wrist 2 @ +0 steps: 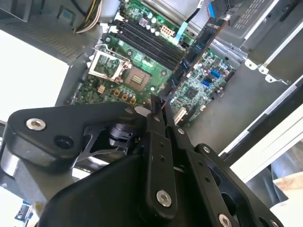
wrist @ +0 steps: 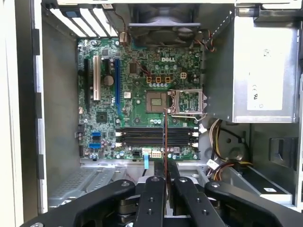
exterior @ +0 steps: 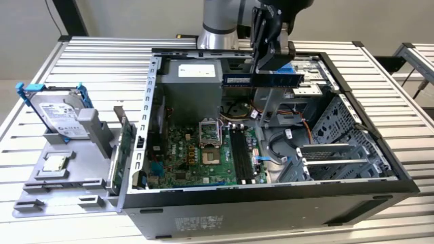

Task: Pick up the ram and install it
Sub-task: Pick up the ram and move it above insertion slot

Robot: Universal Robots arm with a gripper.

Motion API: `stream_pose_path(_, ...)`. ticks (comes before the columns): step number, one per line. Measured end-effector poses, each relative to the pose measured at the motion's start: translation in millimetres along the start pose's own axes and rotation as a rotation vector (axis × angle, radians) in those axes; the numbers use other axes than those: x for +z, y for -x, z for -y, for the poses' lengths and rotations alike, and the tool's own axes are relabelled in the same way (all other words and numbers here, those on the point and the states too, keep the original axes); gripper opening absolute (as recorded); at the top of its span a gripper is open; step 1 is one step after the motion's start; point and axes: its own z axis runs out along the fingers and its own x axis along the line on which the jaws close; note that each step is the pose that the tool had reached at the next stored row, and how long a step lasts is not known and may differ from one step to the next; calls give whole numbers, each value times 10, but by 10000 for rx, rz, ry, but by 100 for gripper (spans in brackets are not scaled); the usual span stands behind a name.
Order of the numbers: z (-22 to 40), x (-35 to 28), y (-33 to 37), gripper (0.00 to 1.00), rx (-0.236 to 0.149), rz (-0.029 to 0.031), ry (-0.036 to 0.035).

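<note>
Pincer: your gripper hangs over the far side of the open computer case, with its fingers pinched narrow on the ram.
Ram: the ram is held by its upper edge above the case. Its long side is level and its white label faces the exterior view.
Ram from the wrist: in the second wrist view the ram runs out from the gripper. In the first wrist view the ram shows as a thin edge rising from the gripper.
Motherboard: the green motherboard lies on the floor of the case, well below the ram.
Memory slots: the long black memory slots sit inside the case beside the processor socket. You see the ram's edge crossing them, apart from them.
Power supply: the grey power supply stands in the case's far corner, level with the ram.
Hard drive: the hard drive stands in a blue bracket outside the case, on the exterior view's left.
Processor chip: the processor chip lies flat outside the case, near the hard drive.
</note>
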Motion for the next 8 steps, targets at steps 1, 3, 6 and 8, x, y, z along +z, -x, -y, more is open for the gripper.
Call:
stream_pose_path(1, 0, 0, 10, 0, 0, 17, 1)
stream_pose_path(3, 0, -1, 20, 0, -3, 61, 2)
stream_pose_path(6, -2, -1, 51, 0, -5, 167, 4)
stream_pose_path(8, -2, -2, 82, 0, -11, 306, 6)
